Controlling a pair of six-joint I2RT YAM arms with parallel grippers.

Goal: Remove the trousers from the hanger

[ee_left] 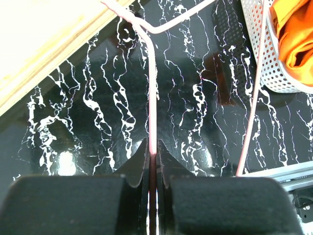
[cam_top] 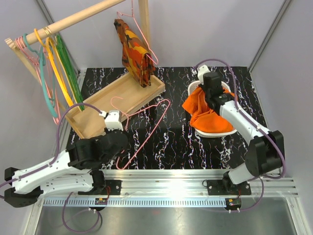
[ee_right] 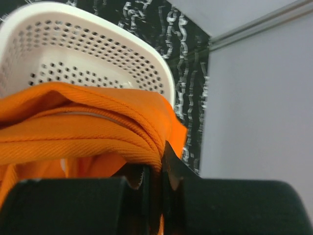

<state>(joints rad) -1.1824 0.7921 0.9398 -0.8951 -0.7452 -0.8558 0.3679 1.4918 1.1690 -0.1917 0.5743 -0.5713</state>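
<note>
**Trousers in the basket, hanger bare beside it**

The bright orange cloth trousers (cam_top: 205, 111) are bunched in the white perforated plastic basket (cam_top: 221, 132), and a fold spills over the basket's rim on the side facing the left arm. The right gripper (cam_top: 210, 98) stands over the basket, its jaws pinched tight on a thick orange fold that is seen close up from the right wrist.

The thin pink wire hanger (cam_top: 146, 131) is held above the black white-veined table (cam_top: 186, 144), on the left arm's side of the basket. It is apart from the trousers and carries no cloth. One of its wires passes just beside the basket's wall. The left gripper (cam_top: 122, 138), farther from the basket than the hanger's wide end, is clamped narrowly on one wire below the twisted neck.

Beyond the hanger from the basket is a shallow light wooden tray (cam_top: 122, 93).
</note>
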